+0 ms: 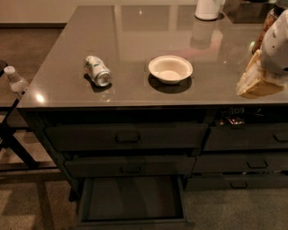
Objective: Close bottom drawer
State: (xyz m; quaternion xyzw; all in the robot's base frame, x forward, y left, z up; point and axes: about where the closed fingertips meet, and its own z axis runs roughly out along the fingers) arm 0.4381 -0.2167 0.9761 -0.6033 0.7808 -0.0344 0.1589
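The bottom drawer (132, 200) is the lowest of three wide dark ones under the grey counter (135, 36). It stands pulled out, showing its flat dark inside, and its low front panel (135, 223) lies at the frame's bottom edge. The two wide drawers above it (128, 137) are pushed in. My gripper (253, 84), cream-coloured on a white arm (276, 45), hangs at the right edge over the counter's front right corner. It is well above and to the right of the open drawer and touches nothing I can see.
A can (97, 71) lies on its side on the counter beside a white bowl (170, 68). A white container (208, 9) stands at the back. A narrower drawer stack (252, 164) is at the right. A plastic bottle (15, 81) sits on a dark stand at the left.
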